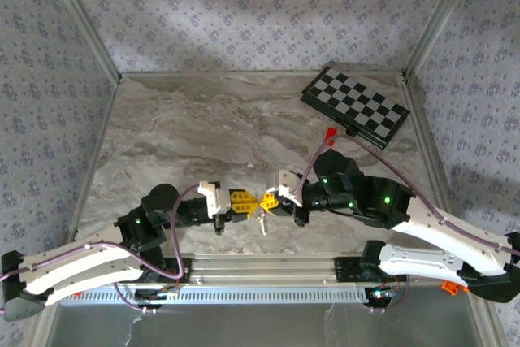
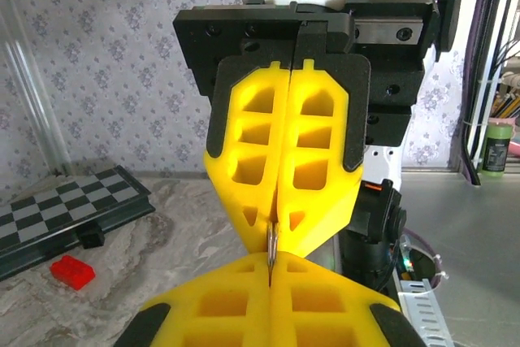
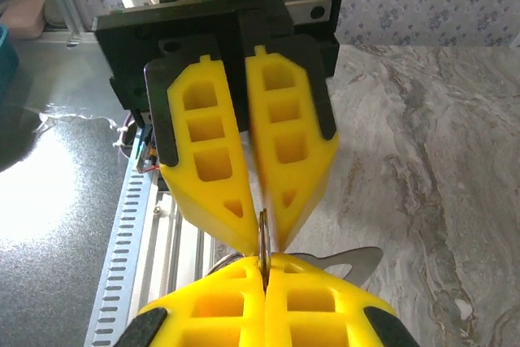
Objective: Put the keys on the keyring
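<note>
Between left hand [image 1: 247, 202] and right hand [image 1: 266, 202], keyring [image 3: 262, 237].

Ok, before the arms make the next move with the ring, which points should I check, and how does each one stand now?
1. Hold of the right gripper on the ring: ok, its fingers are shut on it.
2. Hold of the left gripper on the ring: cannot tell; a narrow gap shows between its fingers.
3. Both grippers meet tip to tip, with the ring edge-on between them: ok.
4. The key is threaded on the ring: cannot tell; it hangs just beneath the grippers.
5. The chessboard and the red brick lie well away from the grippers: ok.
</note>
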You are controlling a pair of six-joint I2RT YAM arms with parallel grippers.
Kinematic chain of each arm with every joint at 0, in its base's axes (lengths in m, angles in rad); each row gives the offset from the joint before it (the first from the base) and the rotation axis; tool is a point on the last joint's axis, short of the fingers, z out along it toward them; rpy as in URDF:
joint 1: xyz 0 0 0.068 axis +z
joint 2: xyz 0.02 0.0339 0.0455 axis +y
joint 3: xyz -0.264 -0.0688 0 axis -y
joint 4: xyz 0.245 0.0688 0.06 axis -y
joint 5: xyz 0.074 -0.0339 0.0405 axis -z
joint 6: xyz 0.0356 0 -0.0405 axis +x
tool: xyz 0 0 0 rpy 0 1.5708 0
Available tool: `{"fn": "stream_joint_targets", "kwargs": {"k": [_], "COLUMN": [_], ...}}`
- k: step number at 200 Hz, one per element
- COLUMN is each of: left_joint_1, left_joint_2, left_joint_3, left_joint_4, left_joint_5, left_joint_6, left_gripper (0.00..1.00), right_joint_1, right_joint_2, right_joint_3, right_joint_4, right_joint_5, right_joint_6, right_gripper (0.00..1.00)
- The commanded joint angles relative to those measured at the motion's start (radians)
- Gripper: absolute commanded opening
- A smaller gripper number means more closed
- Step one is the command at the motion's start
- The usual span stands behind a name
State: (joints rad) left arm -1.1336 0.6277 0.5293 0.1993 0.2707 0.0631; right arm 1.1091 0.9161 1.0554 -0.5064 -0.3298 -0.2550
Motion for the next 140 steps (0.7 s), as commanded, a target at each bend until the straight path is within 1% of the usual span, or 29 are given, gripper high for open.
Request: {"fn": "stream_joint_targets", "kwargs": {"k": [1, 21, 30, 39, 48, 80, 84, 107, 140], "left_joint_1": [0.001, 0.001, 0.001, 0.000, -0.001, 0.000, 0.000, 0.000, 0.000], "left_joint_2": [-0.023, -0.024, -0.026, -0.025, -0.023, 0.026, 0.030, 0.055, 0.081], "left_joint_3": [0.082, 0.126, 0.144, 0.158, 0.167, 0.193, 0.194, 0.201, 0.204], "left_joint_4": [-0.189, -0.308, -0.346, -0.371, -0.380, -0.386, -0.386, -0.372, -0.348], "left_joint_5": [-0.116, -0.140, -0.139, -0.136, -0.125, -0.075, -0.071, -0.047, -0.041], "left_joint_6": [0.083, 0.114, 0.122, 0.126, 0.124, 0.115, 0.115, 0.116, 0.123], "left_gripper": [0.21, 0.31, 0.33, 0.34, 0.34, 0.36, 0.37, 0.37, 0.33], "right_joint_1": [0.010, 0.013, 0.014, 0.014, 0.015, 0.032, 0.033, 0.035, 0.038], "right_joint_2": [-0.002, 0.011, 0.016, 0.027, 0.044, 0.105, 0.110, 0.139, 0.157], "right_joint_3": [0.024, 0.046, 0.058, 0.071, 0.088, 0.128, 0.162, 0.193, 0.202], "right_joint_4": [-0.025, -0.065, -0.082, -0.090, -0.136, -0.221, -0.231, -0.272, -0.281], "right_joint_5": [0.043, 0.062, 0.067, 0.074, 0.085, 0.139, 0.144, 0.149, 0.143], "right_joint_6": [-0.009, -0.013, -0.016, -0.021, -0.029, -0.053, -0.053, -0.060, -0.067], "right_gripper": [0.00, 0.00, 0.00, 0.00, 0.00, 0.00, 0.00, 0.00, 0.00]}}
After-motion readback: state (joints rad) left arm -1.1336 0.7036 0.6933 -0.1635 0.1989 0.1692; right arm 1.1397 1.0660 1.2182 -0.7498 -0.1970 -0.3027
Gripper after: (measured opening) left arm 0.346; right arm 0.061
